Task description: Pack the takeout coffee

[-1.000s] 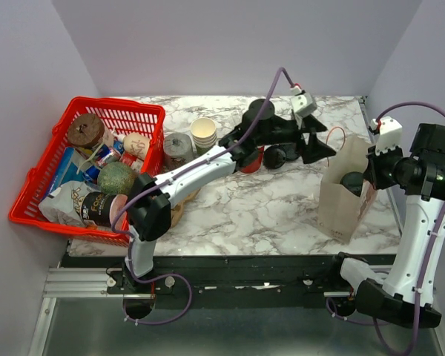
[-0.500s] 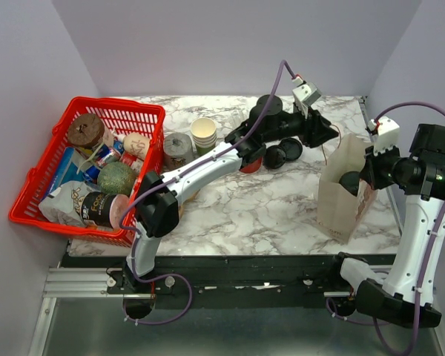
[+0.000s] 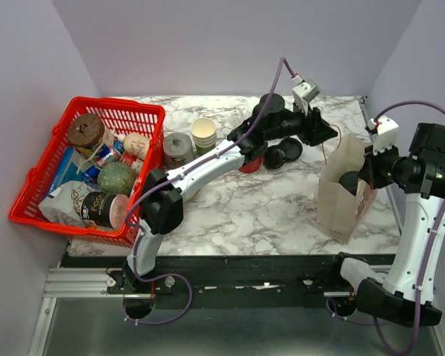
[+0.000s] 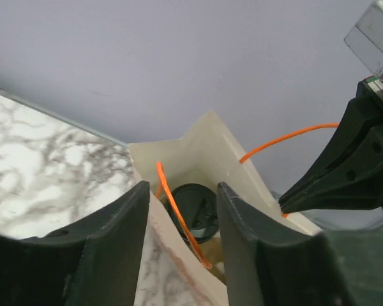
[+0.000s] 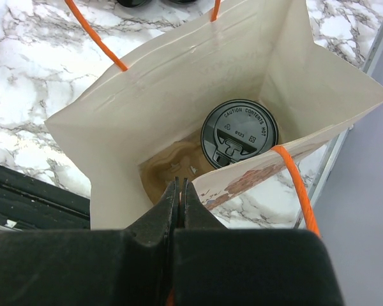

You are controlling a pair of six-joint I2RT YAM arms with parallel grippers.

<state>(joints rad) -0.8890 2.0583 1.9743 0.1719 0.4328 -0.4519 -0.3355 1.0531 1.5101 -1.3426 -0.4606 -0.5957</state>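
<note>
The takeout coffee stands upright inside the cream paper bag, and only its round black lid shows. My right gripper is shut on the bag's near rim, at the bag's right side in the top view. My left gripper hangs above the table just left of the bag's far top edge, half open with an orange bag handle between its fingers. Through the left gripper's gap I see the bag's mouth and the coffee lid below an orange handle.
A red basket full of groceries sits at the left. A stack of lidless paper cups, a grey tin, loose black lids and a red cup stand mid-table under the left arm.
My left gripper has moved slightly toward the far edge, away from the bag's mouth, and its jaws have narrowed. The right arm and the bag have stayed put.
</note>
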